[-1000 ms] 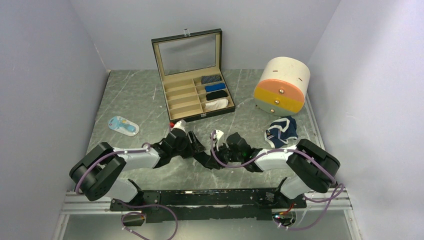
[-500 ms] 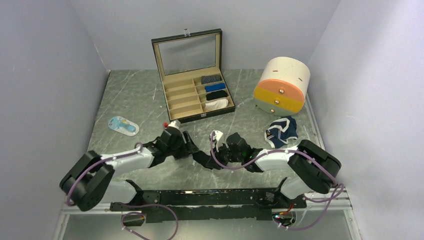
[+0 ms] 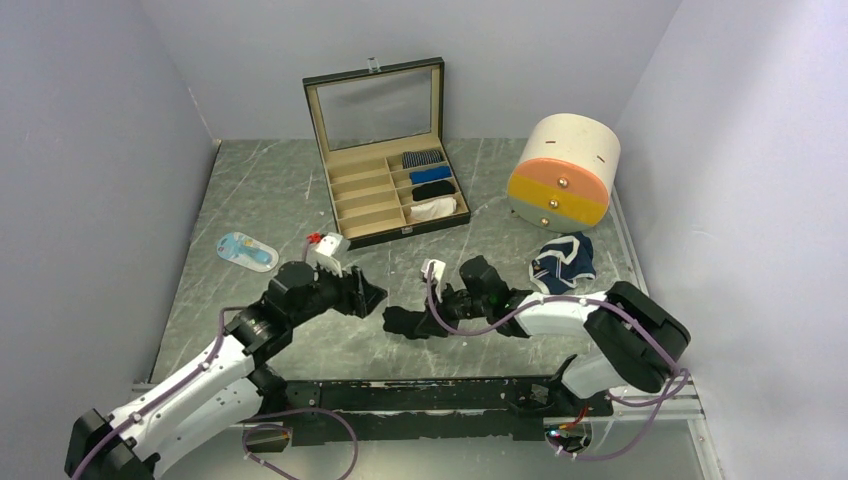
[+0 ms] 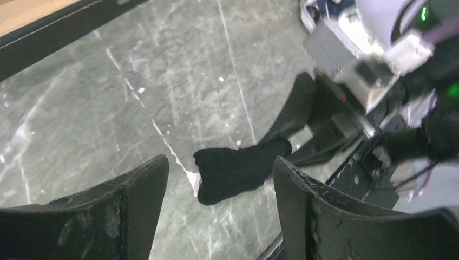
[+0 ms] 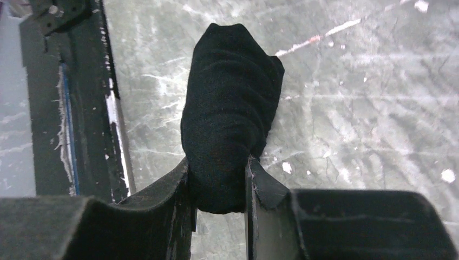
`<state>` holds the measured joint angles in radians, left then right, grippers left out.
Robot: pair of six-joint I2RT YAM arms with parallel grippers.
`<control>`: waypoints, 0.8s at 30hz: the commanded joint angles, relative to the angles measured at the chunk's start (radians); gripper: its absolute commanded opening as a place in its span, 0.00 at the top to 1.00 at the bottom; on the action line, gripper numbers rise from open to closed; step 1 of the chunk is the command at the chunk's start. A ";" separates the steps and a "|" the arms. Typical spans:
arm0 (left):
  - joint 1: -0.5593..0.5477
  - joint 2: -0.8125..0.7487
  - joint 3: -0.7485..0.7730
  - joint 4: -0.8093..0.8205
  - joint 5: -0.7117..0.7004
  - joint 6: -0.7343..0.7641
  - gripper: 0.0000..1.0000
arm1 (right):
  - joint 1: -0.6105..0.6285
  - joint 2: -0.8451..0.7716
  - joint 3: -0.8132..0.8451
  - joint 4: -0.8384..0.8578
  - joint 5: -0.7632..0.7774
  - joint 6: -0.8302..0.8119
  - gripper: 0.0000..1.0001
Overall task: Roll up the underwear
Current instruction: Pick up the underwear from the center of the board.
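Surfaces: mostly matt, soft cloth on a stone-look top.

Black underwear (image 5: 230,108): soft matt knit, creased, no shine. Navy underwear (image 3: 563,262): cloth, white trim. Table (image 3: 270,190): grey marbled, smooth, faint sheen, white scratches and specks. Right gripper (image 5: 219,162) and left gripper (image 4: 221,162): hard matt black, plastic by the look, scuffed and dusty at the edges. Case (image 3: 362,195): black outside, tan lining, clear glossy lid pane. Round drawer unit (image 3: 565,150): smooth matt cream shell, orange and yellow fronts, shiny knobs.
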<state>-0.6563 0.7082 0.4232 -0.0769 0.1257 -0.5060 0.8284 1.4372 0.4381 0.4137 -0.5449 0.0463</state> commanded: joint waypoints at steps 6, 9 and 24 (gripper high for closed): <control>-0.121 0.233 0.366 -0.239 0.197 0.635 0.31 | -0.101 -0.106 0.143 -0.136 -0.254 -0.178 1.00; -0.156 0.249 0.403 -0.234 0.204 0.755 0.30 | -0.120 -0.112 0.171 -0.171 -0.289 -0.198 1.00; -0.297 0.421 0.477 -0.361 0.176 1.100 0.32 | -0.134 -0.162 0.208 -0.228 -0.401 -0.242 1.00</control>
<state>-0.9264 1.1141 0.8513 -0.4374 0.3321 0.5022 0.6991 1.3197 0.6037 0.1654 -0.8768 -0.1654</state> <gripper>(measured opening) 0.679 0.310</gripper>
